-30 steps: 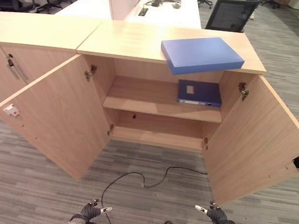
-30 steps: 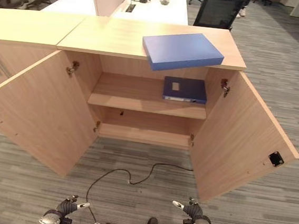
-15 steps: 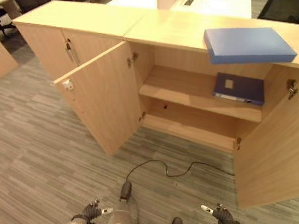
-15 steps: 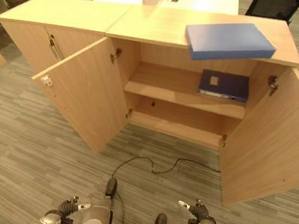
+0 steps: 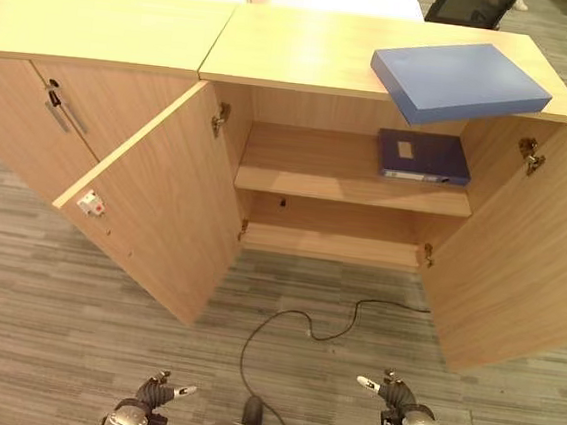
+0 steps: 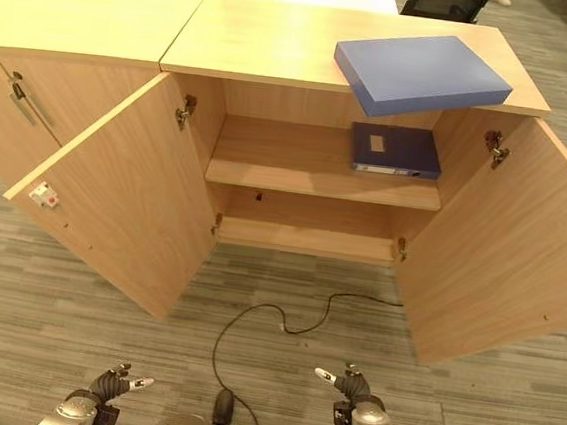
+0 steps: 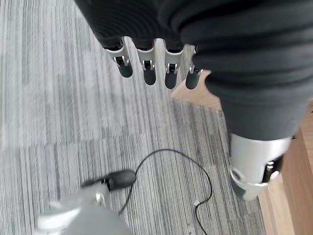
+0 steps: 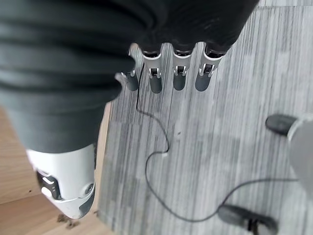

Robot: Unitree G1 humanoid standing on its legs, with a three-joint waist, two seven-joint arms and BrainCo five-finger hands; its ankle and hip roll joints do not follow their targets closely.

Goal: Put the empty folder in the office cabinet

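Lying flat on the cabinet top (image 5: 309,54), a light blue folder (image 5: 460,81) sits at the right end, well apart from both of our hands. Its long axis runs slantwise across the top, and one corner juts out past the front edge above the open compartment. We see a plain, thick, box-like cover with no marking we can make out.

Below it, on the upper shelf (image 5: 351,187) of the office cabinet (image 5: 334,107), a darker blue binder (image 5: 423,156) lies flat with its spine towards us; it carries a small pale label, too small to read. Both cabinet doors (image 5: 149,200) stand wide open.

Our left hand (image 7: 156,63) hangs low over the grey carpet (image 5: 73,313), fingers straight and holding nothing. Our right hand (image 8: 171,68) hangs likewise, fingers relaxed and empty.
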